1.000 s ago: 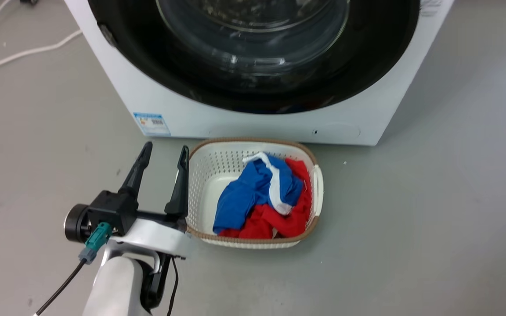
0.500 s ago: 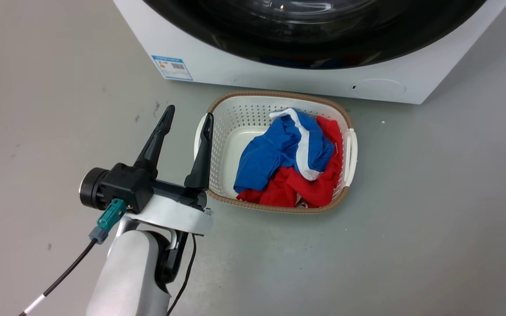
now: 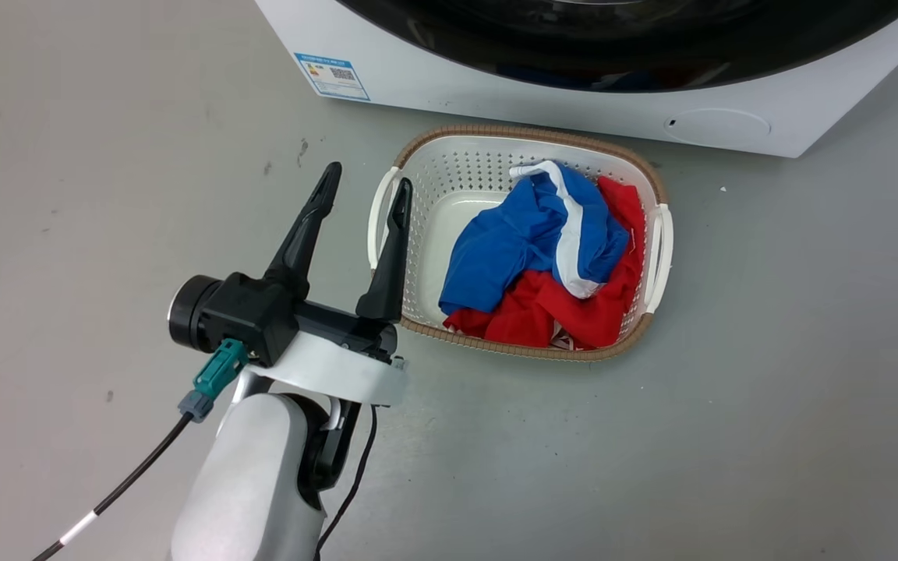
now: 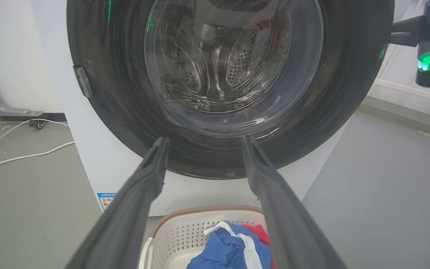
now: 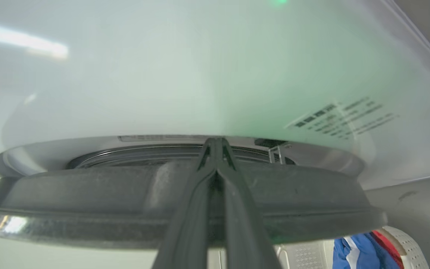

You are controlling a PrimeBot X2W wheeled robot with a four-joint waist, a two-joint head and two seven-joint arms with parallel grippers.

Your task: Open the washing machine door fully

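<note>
The washing machine door (image 4: pixel 349 82) is a glossy black disc with a clear glass bowl, facing me in the left wrist view. Its lower rim (image 3: pixel 620 62) crosses the top of the head view. My left gripper (image 3: pixel 367 183) hangs open and empty above the floor, beside the basket's left end and well short of the door; its fingers (image 4: pixel 144 186) frame the door's lower part. My right gripper (image 5: pixel 215 144) is shut, fingertips pressed together in the gap between the door's dark edge (image 5: pixel 88 198) and the white machine front (image 5: pixel 162 74). It reaches the door's right edge (image 4: pixel 394 28).
A white perforated basket (image 3: pixel 648 331) with blue and red clothes (image 3: pixel 542 257) stands on the grey floor just in front of the machine. White cables (image 4: pixel 17 157) lie on the floor at the left. Open floor (image 3: pixel 792 351) stretches to the right of the basket.
The whole head picture has shifted: machine and basket slid up and to the right, so the camera moved. The left gripper stays open beside the basket.
</note>
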